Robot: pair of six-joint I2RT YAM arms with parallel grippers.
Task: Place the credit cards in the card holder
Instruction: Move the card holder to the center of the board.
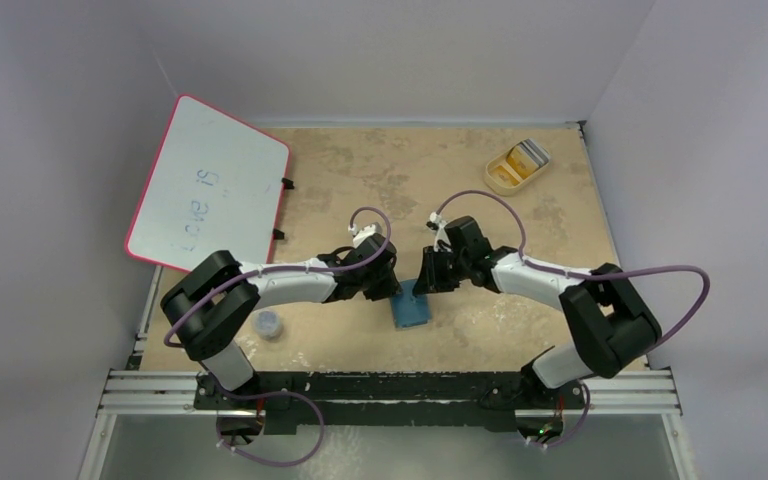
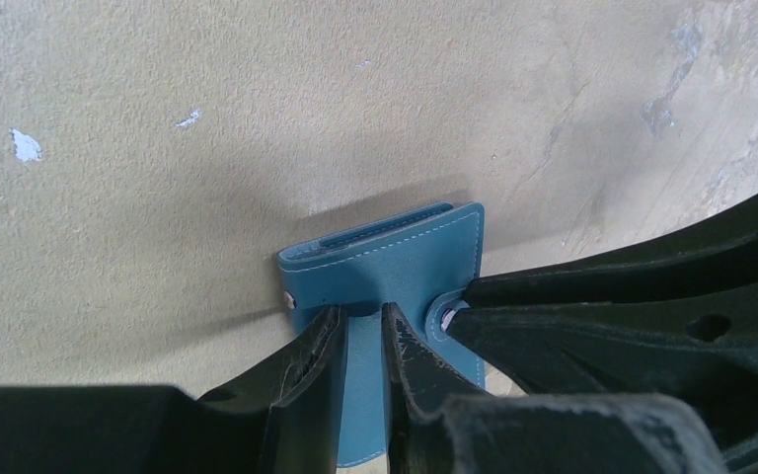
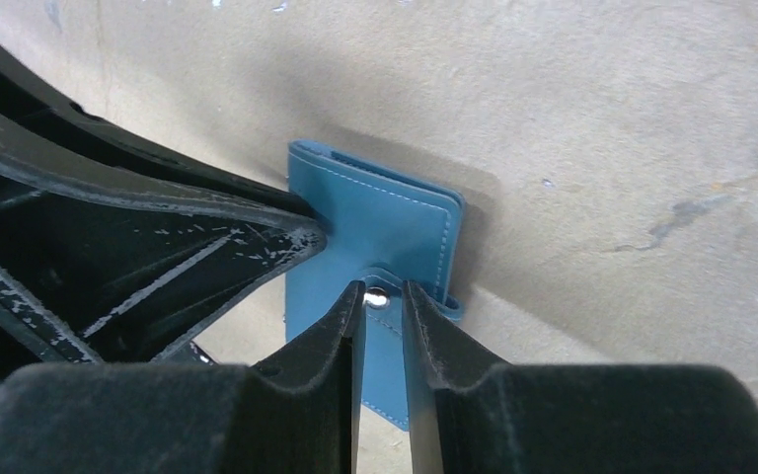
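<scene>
The card holder (image 1: 411, 310), a small teal-blue wallet, lies closed on the table between both arms. In the left wrist view it (image 2: 395, 262) lies under my left gripper (image 2: 360, 318), whose jaws stand a narrow gap apart with their tips on its cover. My right gripper (image 3: 383, 293) is also narrowly open, its tips either side of the silver snap on the closing tab (image 3: 444, 304). The card holder (image 3: 375, 212) grips nothing of either jaw that I can see. The credit cards (image 1: 523, 160), orange-yellow and grey, lie in a beige tray at the back right.
The beige oval tray (image 1: 500, 181) stands near the back right corner. A pink-rimmed whiteboard (image 1: 210, 185) leans over the left table edge. A small grey cap (image 1: 269, 323) lies by the left arm's base.
</scene>
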